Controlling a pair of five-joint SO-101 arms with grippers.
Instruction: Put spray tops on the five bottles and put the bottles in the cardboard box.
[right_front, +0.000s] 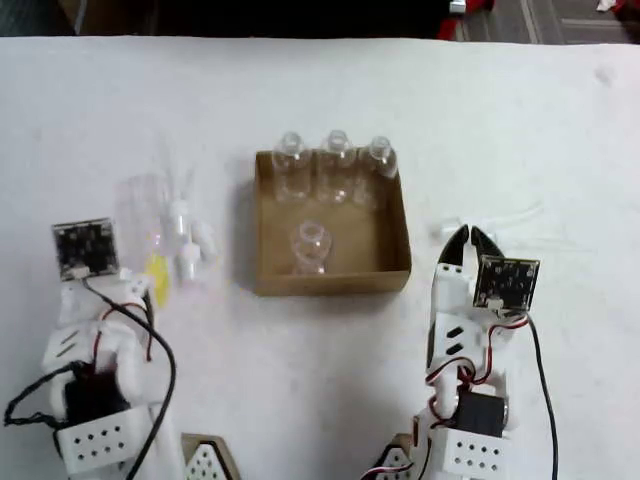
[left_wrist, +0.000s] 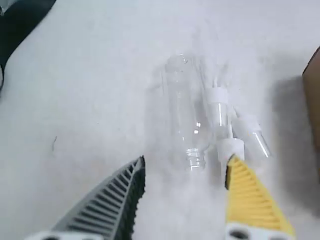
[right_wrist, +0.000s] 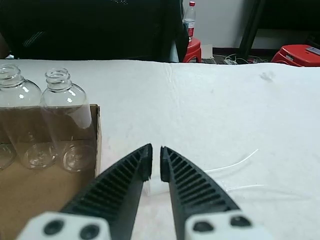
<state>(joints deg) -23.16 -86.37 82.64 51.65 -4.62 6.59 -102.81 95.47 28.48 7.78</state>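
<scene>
Though spread wide, grey finger (left_wrist: 120, 195) and yellow finger (left_wrist: 250, 195) far apart, gripping nothing at all: left claw (left_wrist: 186, 162), low over the white tabletop (left_wrist: 75, 100), well to the left of the cardboard box (right_front: 330, 283). Just past its tips, lying on its side, one clear bottle (left_wrist: 184, 107), bare neck turned toward the claw, no top on it. Close beside that bottle, on the side nearer the box, three white spray tops (left_wrist: 218, 102), loose on the tabletop and bunched together, the nearest one touching or all but touching the yellow fingertip; cannot tell which.

Inside the box, four more bottles, every neck open and uncapped. Standing in a line against the far wall, a row of three bottles (right_front: 335, 160), shoulder to shoulder. Nearer the middle of the box, apart from that row, a fourth bottle (right_front: 310, 245), seemingly upright.

Over on the right, just beside the box's near right corner, right claw (right_wrist: 155, 159), low over the tabletop: black fingers (right_wrist: 120, 185) almost closed, only a thin slit between the tips, nothing caught in it. Beyond those tips, lying flat on the tabletop, two thin clear tubes (right_wrist: 235, 162), near each other and apart from the box
</scene>
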